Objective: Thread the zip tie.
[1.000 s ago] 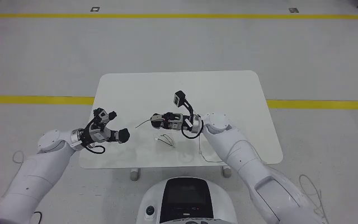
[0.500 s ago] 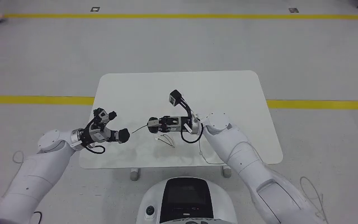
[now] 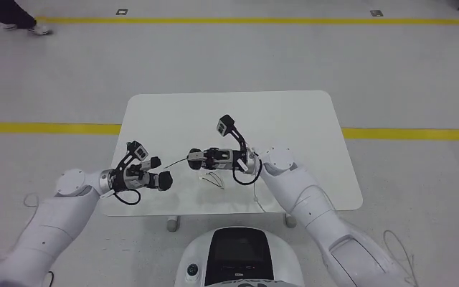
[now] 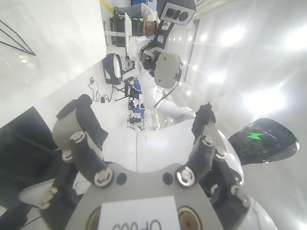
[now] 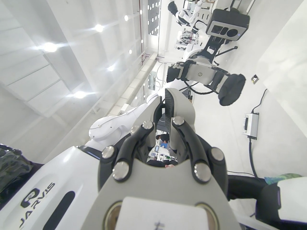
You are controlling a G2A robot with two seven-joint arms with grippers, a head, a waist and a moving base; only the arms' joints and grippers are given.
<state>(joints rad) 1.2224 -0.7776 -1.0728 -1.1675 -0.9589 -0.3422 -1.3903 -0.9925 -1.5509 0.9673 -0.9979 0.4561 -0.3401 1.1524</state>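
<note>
Item: zip tie, pinched in R gripper, claw closed on it, free tail aimed at L gripper, above table.
L gripper: wide open, empty.
Advice: hold R steady, centre L fingers on tail tip, close gently.

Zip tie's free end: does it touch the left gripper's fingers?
Apart. The left wrist view shows the zip tie, held by the right gripper, ending in open air between the spread fingers of the left gripper, with a clear gap to each.
</note>
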